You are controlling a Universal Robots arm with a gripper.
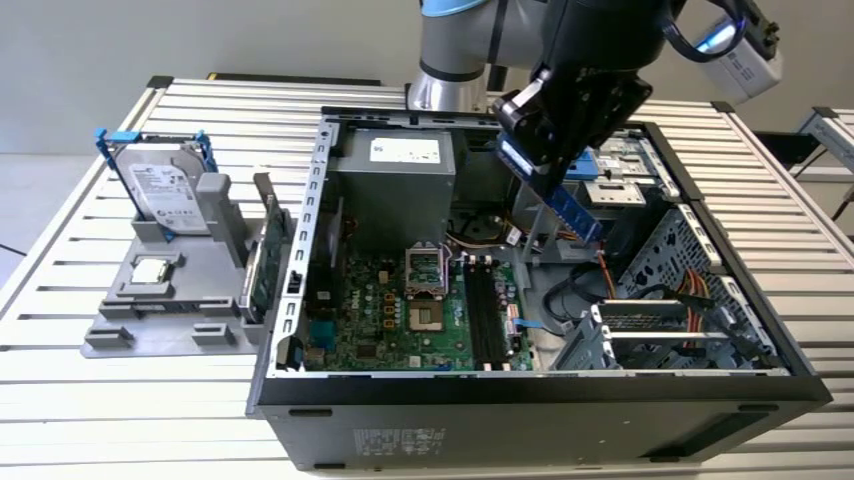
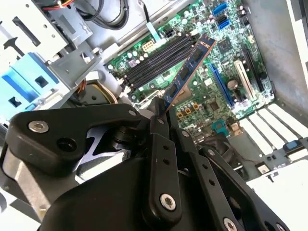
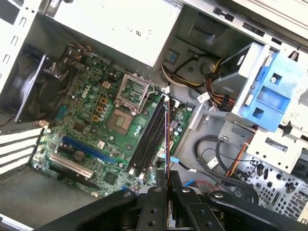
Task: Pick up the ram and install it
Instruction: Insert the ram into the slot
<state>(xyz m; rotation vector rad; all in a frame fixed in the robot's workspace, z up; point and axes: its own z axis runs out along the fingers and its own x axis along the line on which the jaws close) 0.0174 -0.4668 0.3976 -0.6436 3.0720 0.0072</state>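
My gripper (image 1: 545, 168) is shut on the ram (image 1: 571, 208), a long thin stick with a row of black chips, and holds it tilted in the air above the open computer case (image 1: 534, 385). In the second wrist view the ram (image 2: 190, 67) juts out from between the fingers (image 2: 159, 126) over the motherboard (image 2: 211, 101). In the first wrist view the ram (image 3: 167, 137) shows edge-on, turned at an angle to the black memory slots (image 3: 148, 137) and apart from them. The slots (image 1: 487, 318) lie open below and farther from the case front than the stick.
A grey holder (image 1: 147, 310) on the exterior view's left carries a hard drive (image 1: 167, 195), a processor (image 1: 154, 270) and an upright green card (image 1: 274, 255). Inside the case are the power supply (image 1: 394, 185), the processor socket (image 1: 423, 270), loose cables (image 3: 216, 154) and a blue drive bracket (image 3: 269, 91).
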